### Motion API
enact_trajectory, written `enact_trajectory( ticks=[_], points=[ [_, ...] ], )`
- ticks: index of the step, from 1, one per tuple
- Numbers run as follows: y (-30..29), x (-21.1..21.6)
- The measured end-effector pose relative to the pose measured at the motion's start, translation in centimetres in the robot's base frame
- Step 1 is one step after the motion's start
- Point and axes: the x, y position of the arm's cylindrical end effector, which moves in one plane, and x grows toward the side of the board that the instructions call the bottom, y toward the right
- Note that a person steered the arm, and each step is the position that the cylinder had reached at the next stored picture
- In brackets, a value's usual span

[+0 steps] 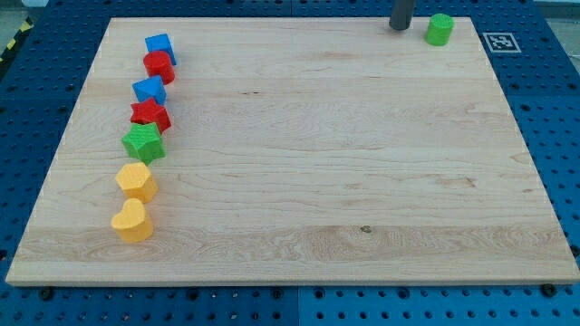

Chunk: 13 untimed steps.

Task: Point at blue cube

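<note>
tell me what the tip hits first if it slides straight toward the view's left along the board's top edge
Probably nothing. My tip sits at the view's top, just left of the green cylinder. The strip to its left looks free. The blue cube heads the column of blocks slightly lower, so the tip would likely pass above it, though depth is unclear.

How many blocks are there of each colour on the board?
Blue: 2, the blue cube and a second blue block
Red: 2
Green: 2
Yellow: 2
Total: 8 blocks
</note>
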Motion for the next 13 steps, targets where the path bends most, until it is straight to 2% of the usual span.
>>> enact_trajectory(
  ticks=[5, 6, 8, 11, 12, 13],
  points=[
    [3.8, 0.7],
    [1.6, 0.1],
    [-14.4, -1.7],
    [-37.9, -2.0],
    [-44.9, -2.0],
    [-47.9, -0.7]
  ],
)
